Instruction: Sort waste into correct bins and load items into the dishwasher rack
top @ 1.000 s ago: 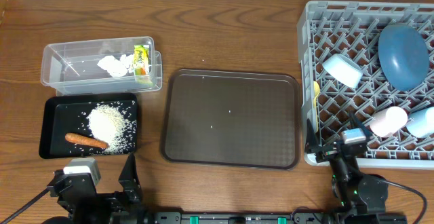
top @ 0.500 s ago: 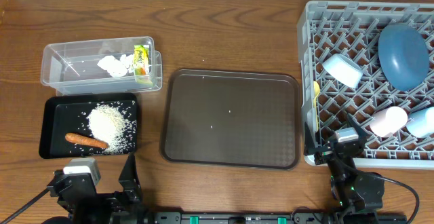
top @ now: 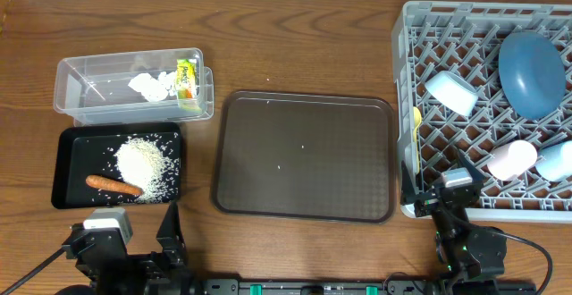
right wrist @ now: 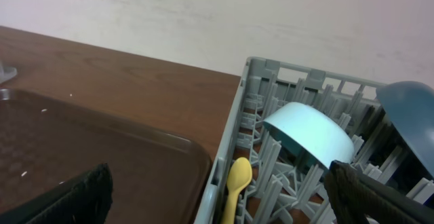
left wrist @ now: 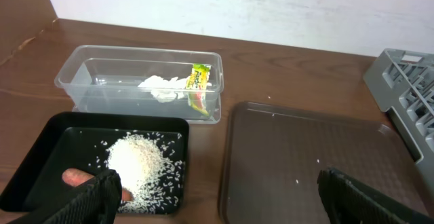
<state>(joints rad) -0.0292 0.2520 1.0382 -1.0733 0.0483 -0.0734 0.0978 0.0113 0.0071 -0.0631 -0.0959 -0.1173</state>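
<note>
Left claw [left wrist: 218, 183] and right claw [right wrist: 220, 180] gape apart, near grainy rice [left wrist: 139, 166] and the latticed grey plastic rack [right wrist: 271, 69].

No readable text, brand or number in any view. The yellow-green wrapper [left wrist: 198, 81] lying in the clear plastic tub [left wrist: 102, 98] has printed markings on its face, but they're too small and blurred to make out, both overhead and from the left wrist.
</note>
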